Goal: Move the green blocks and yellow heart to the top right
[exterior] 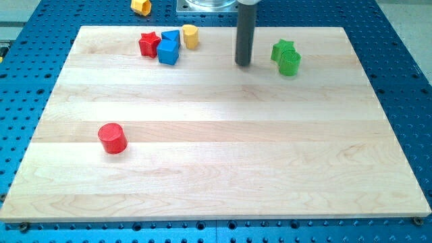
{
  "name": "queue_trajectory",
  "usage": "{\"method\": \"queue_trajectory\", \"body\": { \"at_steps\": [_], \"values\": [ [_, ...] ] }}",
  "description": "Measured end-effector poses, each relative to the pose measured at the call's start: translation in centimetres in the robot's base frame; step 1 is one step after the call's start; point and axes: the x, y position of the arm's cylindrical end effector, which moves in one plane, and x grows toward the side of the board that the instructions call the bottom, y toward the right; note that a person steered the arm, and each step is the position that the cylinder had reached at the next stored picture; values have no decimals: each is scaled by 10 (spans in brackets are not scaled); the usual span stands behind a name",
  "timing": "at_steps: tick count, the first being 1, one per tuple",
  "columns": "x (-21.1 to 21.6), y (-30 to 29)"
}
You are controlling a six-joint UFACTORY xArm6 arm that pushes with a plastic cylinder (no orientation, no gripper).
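Two green blocks sit touching near the view's top right: a green star (pixel 282 49) and a green cylinder (pixel 290 63) just below it. A yellow block (pixel 190 36), its shape unclear, possibly the heart, stands near the top centre-left. My tip (pixel 243 64) rests on the board, left of the green blocks by a small gap and well right of the yellow block. It touches no block.
A red star (pixel 149 44) and two blue blocks (pixel 169 48) cluster left of the yellow block. A red cylinder (pixel 113 138) stands at the left. Another yellow block (pixel 140 6) lies off the wooden board (pixel 216 169), at the top.
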Motion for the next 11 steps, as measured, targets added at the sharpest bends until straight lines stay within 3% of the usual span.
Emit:
{"method": "queue_trajectory", "body": {
  "at_steps": [2,3,4,5,6,7,8,9,11],
  "values": [
    [-32,75],
    [-39,70],
    [-9,-33],
    [48,-14],
    [53,60],
    [-23,88],
    [-9,82],
    [-9,8],
    [42,-208]
  ]
}}
